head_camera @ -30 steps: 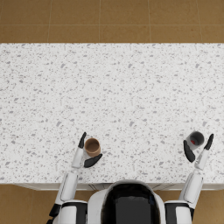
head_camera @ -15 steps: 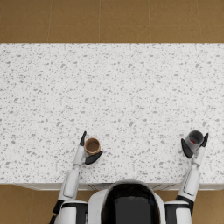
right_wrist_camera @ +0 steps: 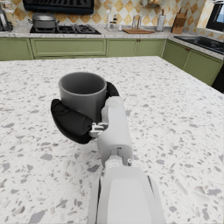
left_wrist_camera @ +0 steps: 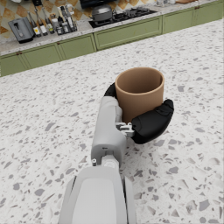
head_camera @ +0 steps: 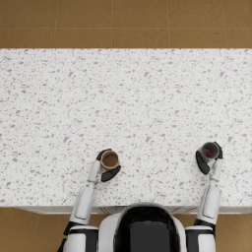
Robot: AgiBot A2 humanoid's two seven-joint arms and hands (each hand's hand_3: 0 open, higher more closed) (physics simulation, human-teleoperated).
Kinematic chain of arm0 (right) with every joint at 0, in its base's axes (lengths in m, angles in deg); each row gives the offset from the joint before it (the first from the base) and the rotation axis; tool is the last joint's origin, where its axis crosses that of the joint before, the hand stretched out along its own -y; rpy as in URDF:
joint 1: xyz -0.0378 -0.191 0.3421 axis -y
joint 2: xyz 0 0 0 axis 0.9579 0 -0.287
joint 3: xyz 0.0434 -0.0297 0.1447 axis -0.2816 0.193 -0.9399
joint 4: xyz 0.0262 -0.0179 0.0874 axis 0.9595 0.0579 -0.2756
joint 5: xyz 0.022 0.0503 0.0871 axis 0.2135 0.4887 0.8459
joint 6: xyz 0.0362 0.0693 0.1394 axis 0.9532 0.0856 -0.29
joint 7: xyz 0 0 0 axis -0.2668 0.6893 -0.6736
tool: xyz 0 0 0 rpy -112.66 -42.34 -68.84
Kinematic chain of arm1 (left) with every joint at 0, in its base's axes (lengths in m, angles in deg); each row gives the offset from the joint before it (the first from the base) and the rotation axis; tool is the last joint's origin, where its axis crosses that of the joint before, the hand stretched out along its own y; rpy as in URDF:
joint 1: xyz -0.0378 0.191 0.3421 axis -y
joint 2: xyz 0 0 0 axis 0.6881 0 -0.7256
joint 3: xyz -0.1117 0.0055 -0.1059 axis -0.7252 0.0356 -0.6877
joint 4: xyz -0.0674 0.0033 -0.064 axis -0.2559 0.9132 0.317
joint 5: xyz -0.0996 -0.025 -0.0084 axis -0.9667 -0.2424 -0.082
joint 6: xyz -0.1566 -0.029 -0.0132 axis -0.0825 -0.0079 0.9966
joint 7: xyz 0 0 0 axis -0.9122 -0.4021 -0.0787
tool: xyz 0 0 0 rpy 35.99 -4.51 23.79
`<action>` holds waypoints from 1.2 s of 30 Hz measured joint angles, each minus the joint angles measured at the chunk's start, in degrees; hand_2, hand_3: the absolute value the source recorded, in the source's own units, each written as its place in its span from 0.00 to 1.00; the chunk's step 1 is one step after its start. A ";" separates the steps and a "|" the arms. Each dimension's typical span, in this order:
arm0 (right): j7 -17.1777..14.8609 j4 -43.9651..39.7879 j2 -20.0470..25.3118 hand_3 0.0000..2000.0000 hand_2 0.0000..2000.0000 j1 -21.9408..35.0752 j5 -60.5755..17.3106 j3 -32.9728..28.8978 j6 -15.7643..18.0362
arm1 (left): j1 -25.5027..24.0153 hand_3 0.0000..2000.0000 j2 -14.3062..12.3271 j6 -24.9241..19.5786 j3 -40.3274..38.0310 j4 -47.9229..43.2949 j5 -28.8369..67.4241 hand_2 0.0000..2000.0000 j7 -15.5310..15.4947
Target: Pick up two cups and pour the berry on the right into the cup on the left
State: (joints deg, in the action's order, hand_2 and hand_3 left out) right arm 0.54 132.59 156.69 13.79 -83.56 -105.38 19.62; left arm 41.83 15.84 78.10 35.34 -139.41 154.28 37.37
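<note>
A: Change since a second ago?
B: Right hand (head_camera: 206,160) has closed in; fingers (right_wrist_camera: 70,122) now wrap the grey cup (head_camera: 209,151). Berry (head_camera: 208,153) shows red inside. Brown cup (head_camera: 109,160) has shifted slightly, left hand (head_camera: 104,167) now gripping it.
A: Position?
B: Both cups upright, near the worktop's (head_camera: 128,103) front edge, well apart.
A: Surroundings?
B: Green cabinets (right_wrist_camera: 70,47) and a stove (right_wrist_camera: 61,29) far behind. Worktop between the cups lies bare.

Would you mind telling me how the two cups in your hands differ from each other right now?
The brown cup is tan, the grey cup dark grey. The brown cup looks empty inside; the grey cup shows something red, the berry. The left hand grips the brown cup, the right hand the grey one. Both are held upright above the speckled counter.
</note>
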 measured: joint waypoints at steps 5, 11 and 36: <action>0.12 10.36 0.01 0.64 1.00 0.58 0.00 7.49 0.48 | 2.63 0.64 -2.25 -0.02 3.54 -2.87 0.00 1.00 0.02; 0.17 16.49 -0.04 0.64 1.00 2.99 -7.23 14.29 0.92 | 5.81 0.64 -5.22 0.13 7.60 -3.96 9.06 1.00 0.00; 0.35 25.65 5.66 0.64 1.00 13.37 -52.99 32.52 2.19 | 9.24 0.64 -9.65 -0.12 10.41 0.46 19.79 1.00 0.06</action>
State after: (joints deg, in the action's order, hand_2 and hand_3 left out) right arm 0.90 158.24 162.36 27.16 -136.55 -72.85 21.81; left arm 51.07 6.18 77.98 45.76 -138.94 174.07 37.43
